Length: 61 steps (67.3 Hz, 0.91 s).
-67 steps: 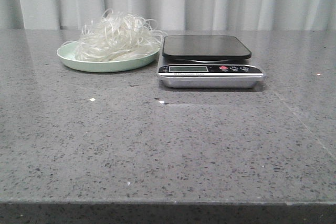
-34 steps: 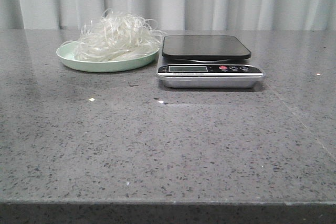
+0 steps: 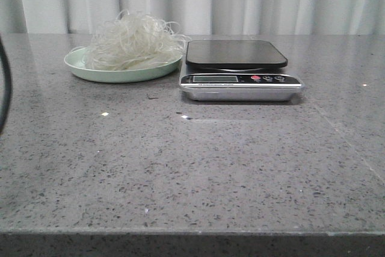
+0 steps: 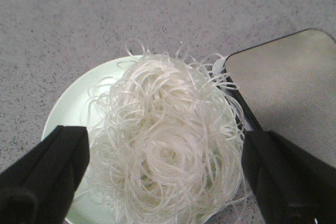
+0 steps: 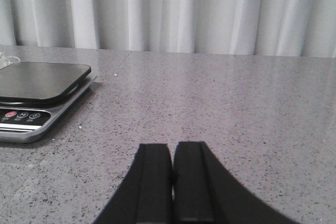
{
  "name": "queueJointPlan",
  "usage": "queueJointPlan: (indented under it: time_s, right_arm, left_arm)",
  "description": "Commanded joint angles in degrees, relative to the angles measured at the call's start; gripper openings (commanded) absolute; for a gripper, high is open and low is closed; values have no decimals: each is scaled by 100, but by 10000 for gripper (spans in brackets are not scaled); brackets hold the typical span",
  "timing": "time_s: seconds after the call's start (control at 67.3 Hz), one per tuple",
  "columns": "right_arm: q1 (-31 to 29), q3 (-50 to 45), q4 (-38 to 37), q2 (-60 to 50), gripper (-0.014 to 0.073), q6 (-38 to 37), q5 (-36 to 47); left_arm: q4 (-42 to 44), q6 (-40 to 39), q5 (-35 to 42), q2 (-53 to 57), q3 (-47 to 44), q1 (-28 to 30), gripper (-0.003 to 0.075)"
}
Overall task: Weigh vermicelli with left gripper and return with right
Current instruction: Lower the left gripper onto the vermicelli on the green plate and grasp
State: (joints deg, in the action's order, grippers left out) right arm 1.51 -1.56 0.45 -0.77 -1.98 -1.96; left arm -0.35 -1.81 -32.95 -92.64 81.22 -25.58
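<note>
On green plate [image 3: 78, 64], probably loose vermicelli [image 3: 132, 43].

The surface [image 3: 192, 167] looks like polished grey stone with fine dark and pale speckles, and it is smooth enough to give soft reflections. The vermicelli [image 4: 168, 145] is a loose nest of thin, translucent, whitish strands with a slight shine. It lies on a plate [image 3: 81, 64] of pale green, smooth and a little glossy, like glazed ceramic or plastic. At 3 o'clock from the plate, the scale [image 3: 240, 79] has a dark, smooth, semi-gloss top and a shiny silver, metal-looking body. The left hand [image 4: 168, 174] and right hand [image 5: 173, 182] are matt black, like plastic. The curtain [image 5: 173, 9] behind is pale cloth in soft folds.
</note>
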Motion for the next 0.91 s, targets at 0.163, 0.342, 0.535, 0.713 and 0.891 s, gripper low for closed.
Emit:
queueJointPlan:
  time_s: [0.163, 0.342, 0.535, 0.713, 0.891]
  right_arm:
    - [6, 43, -85, -76, 167, -5, 467]
    - [6, 43, -85, -76, 167, -5, 467]
    - [6, 43, -85, -76, 167, -5, 467]
    - [6, 43, -85, -76, 167, -5, 467]
    - [6, 43, -85, -76, 167, -5, 467]
  left_arm:
    - [-465, 19, -427, -565, 877, -45, 638]
    - [-475, 19, -669, -975, 1193, -34, 638]
    - [-340, -70, -1207, -1258, 1515, -34, 627]
    - [-331, -92, -1554, -1332, 1787, -24, 375]
    - [-331, 43, -1759, -1366, 2028, -24, 160]
